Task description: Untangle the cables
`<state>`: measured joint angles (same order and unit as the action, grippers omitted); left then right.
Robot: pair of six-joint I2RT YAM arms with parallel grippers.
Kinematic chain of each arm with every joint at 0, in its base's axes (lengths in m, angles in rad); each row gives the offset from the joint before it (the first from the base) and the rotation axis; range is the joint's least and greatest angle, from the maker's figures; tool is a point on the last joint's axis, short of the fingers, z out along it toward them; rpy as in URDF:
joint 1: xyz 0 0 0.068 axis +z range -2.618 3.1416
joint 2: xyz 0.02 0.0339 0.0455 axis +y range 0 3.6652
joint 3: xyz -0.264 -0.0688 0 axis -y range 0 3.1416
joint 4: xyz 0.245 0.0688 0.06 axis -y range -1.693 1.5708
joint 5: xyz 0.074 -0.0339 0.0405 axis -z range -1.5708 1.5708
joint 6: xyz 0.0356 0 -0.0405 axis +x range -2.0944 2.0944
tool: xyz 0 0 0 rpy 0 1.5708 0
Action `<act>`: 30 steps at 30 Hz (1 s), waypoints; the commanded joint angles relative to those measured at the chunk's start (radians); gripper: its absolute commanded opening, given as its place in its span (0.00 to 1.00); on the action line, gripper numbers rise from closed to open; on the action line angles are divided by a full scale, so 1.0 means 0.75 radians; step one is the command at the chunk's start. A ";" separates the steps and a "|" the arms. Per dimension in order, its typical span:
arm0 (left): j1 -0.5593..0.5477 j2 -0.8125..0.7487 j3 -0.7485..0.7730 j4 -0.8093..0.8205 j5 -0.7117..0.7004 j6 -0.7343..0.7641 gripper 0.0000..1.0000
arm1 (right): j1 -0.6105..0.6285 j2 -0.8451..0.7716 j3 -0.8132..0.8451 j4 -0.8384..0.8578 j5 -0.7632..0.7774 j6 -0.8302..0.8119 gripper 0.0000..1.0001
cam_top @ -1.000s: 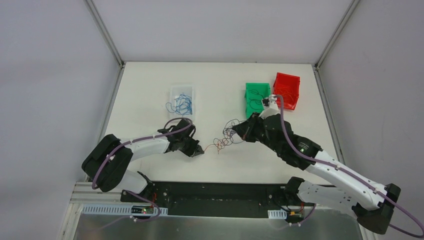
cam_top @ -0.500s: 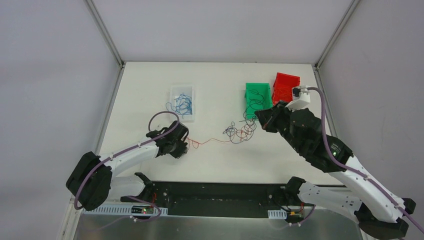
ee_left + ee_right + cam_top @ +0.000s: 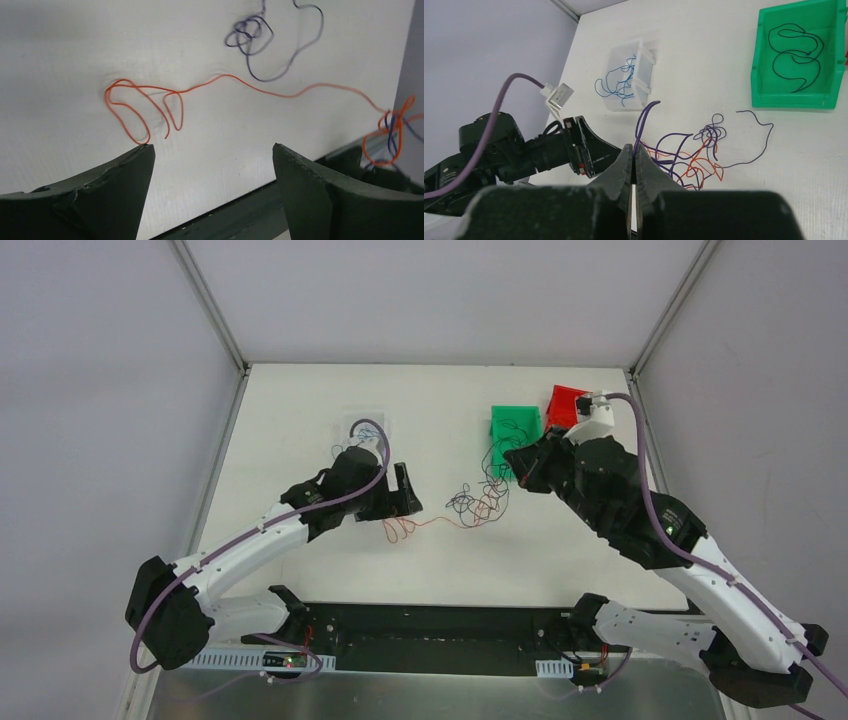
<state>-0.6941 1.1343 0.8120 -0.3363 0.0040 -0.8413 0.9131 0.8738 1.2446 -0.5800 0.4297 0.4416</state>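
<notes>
Where the top view looks down on the white table point(image 3: 290, 410), the cables point(image 3: 478, 502) lie as one loose knot near its middle. The knot is at about three o'clock from the left gripper point(image 3: 407, 496) and about seven o'clock from the right gripper point(image 3: 517, 466). The left gripper stands spread wide with nothing between its fingers. In its wrist view the red wire point(image 3: 220, 80) lies flat on the table at twelve o'clock of the gap, and its folded end curls down to the tip of the finger at the left of that picture; whether they touch I cannot tell. The right gripper is pinched tight on a dark violet strand point(image 3: 643, 120), which rises from the fingertips toward twelve o'clock and bends over toward one o'clock, with the rest of the knot at three to four o'clock of the tips. The cables are hair-thin and curly: dark violet-blue loops wind through orange-red ones, and the red wire runs out of the knot toward nine o'clock, ending in a small doubled loop just at six o'clock of the left gripper. A black wire point(image 3: 796, 52) rests coiled in the green bin point(image 3: 794, 100), blue ones lie in the clear bin point(image 3: 616, 52), and the red bin point(image 3: 562, 405) shows at one o'clock of the right gripper.
</notes>
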 commanded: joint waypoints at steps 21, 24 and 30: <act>-0.098 0.098 -0.302 1.355 0.371 1.076 0.89 | -0.023 0.280 0.590 0.022 -0.201 0.072 0.00; -0.101 0.185 -0.275 1.458 0.442 1.057 0.85 | -0.026 0.293 0.599 0.045 -0.223 0.095 0.00; -0.144 0.358 -0.185 1.526 0.445 1.033 0.82 | -0.030 0.304 0.607 0.055 -0.232 0.116 0.00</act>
<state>-0.7753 1.3518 0.6079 0.6842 0.3050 -0.0849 0.8959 1.1019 1.6611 -0.5934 0.2798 0.5060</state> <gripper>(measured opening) 0.827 0.012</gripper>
